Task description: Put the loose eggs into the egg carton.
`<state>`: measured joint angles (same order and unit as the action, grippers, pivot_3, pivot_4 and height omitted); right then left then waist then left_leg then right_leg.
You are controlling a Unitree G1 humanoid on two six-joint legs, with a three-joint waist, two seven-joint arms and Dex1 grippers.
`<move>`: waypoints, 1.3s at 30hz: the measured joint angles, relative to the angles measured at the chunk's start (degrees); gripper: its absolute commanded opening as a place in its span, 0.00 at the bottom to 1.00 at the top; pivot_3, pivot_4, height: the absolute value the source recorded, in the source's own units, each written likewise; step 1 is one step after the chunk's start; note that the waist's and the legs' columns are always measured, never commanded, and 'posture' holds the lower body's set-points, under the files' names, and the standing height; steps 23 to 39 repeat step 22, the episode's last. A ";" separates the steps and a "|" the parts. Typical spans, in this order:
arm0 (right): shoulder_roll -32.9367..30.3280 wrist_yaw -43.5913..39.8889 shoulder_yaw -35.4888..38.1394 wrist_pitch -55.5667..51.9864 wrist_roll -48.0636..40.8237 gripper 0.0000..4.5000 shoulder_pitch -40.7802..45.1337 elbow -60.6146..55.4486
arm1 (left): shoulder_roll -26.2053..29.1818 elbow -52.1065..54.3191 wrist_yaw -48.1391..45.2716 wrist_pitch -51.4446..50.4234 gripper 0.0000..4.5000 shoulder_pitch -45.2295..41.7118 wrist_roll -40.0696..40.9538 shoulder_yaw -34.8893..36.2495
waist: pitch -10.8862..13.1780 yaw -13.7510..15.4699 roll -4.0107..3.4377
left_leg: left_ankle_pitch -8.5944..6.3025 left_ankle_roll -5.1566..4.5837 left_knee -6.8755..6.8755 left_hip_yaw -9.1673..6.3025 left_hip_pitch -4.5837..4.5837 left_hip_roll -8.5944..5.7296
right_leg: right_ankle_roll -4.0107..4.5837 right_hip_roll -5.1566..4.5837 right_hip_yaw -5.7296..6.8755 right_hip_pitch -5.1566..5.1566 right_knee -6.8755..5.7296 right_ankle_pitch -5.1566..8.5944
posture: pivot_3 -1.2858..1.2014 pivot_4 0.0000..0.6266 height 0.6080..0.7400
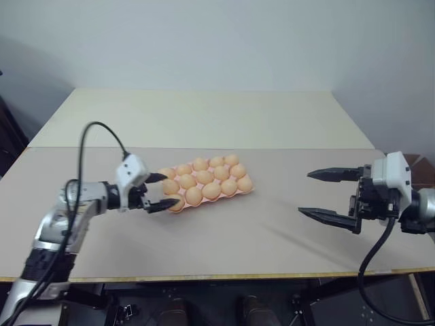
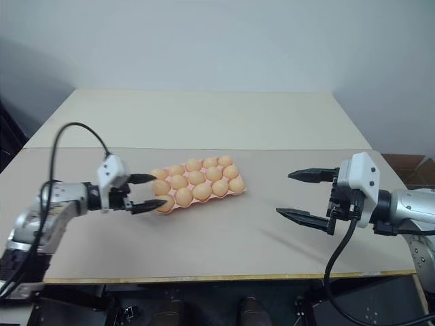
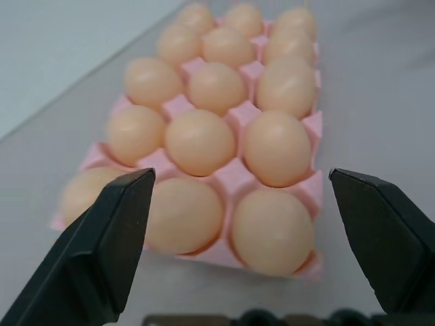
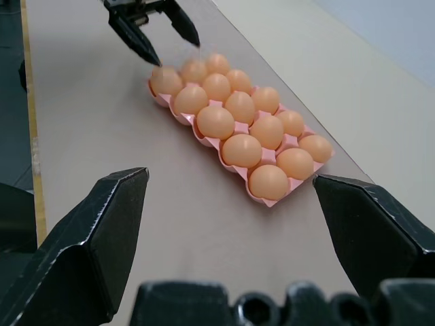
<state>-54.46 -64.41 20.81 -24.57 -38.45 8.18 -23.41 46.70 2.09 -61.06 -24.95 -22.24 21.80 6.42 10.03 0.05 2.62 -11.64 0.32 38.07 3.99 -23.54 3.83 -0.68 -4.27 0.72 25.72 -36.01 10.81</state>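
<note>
The pink egg carton (image 1: 250, 190) lies on the table left of centre, and every cup I can see holds a pale orange egg (image 1: 204, 177). Loose eggs are out of view. My left gripper (image 1: 171, 189) is open at the carton's left end, its fingers (image 3: 102, 251) spread on either side of the end row with nothing between them. The corner egg (image 1: 176, 201) sits in its cup beside the nearer finger. My right gripper (image 1: 304, 193) hovers open and empty well to the right of the carton, pointing towards it; the right wrist view also shows the left gripper (image 4: 153, 34) beyond the carton (image 4: 262, 197).
The beige table (image 1: 272, 231) runs to a front edge close to me. A second, lighter tabletop (image 1: 204, 115) adjoins it at the back, against a pale wall. A black cable (image 1: 88, 136) arcs over my left arm.
</note>
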 measured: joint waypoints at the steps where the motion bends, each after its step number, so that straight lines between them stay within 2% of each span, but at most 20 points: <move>1: 0.01 0.02 0.02 0.00 -0.01 1.00 0.02 0.00 | 1.41 0.63 -0.60 -0.03 0.99 1.16 1.24 2.74 | 0.00 -0.12 0.00 | 0.00 0.00 0.00 0.00 0.00 0.00 | 0.06 -0.01 0.00 0.00 0.00 0.04 | 0.52 0.24 1.00; 5: 0.07 -0.19 -0.43 0.08 0.04 1.00 0.64 0.51 | 7.10 4.20 -3.47 -0.86 0.99 9.53 5.41 13.40 | 0.00 -0.38 -0.01 | 0.00 0.00 -0.01 0.02 0.01 0.00 | 0.31 -0.05 0.00 0.02 0.01 0.19 | 0.52 0.24 1.00; 7: 0.13 -0.45 -1.22 0.28 0.09 1.00 1.35 1.19 | 8.23 6.18 -4.91 -1.65 0.99 14.92 7.07 19.10 | 0.01 -0.46 -0.02 | -0.01 0.01 -0.01 0.03 0.01 0.00 | 0.33 -0.08 0.01 0.03 0.01 0.20 | 0.52 0.24 1.00; 12: 1.03 -0.79 -2.79 0.67 0.49 1.00 2.50 2.83 | 7.88 13.93 -5.19 -6.13 0.99 26.55 11.75 30.06 | 0.01 -0.12 -0.02 | -0.01 0.02 -0.01 0.03 -0.01 0.02 | 0.33 -0.09 0.04 0.07 0.03 0.22 | 0.52 0.24 1.00; 17: 1.47 -1.56 -4.21 0.72 1.08 1.00 2.36 4.09 | 4.26 22.29 -1.72 -10.77 0.99 34.86 15.19 37.49 | 0.01 0.12 -0.02 | -0.02 0.03 -0.02 0.04 -0.01 0.02 | 0.33 -0.10 0.02 0.09 0.03 0.22 | 0.52 0.24 1.00; 22: 1.47 -2.19 -4.56 0.70 1.08 1.00 3.70 5.17 | 3.08 26.78 1.73 -12.84 0.99 37.68 16.94 38.80 | 0.01 0.46 -0.02 | -0.06 0.09 -0.02 0.05 0.03 0.02 | 0.34 -0.08 0.01 0.09 0.02 0.22 | 0.52 0.24 1.00; 39: 1.47 -2.19 -4.56 0.70 1.08 1.00 3.70 5.17 | 3.08 26.78 1.73 -12.84 0.99 37.68 16.94 38.80 | 0.01 0.46 -0.02 | -0.06 0.09 -0.02 0.05 0.03 0.02 | 0.34 -0.08 0.01 0.09 0.02 0.22 | 0.52 0.24 1.00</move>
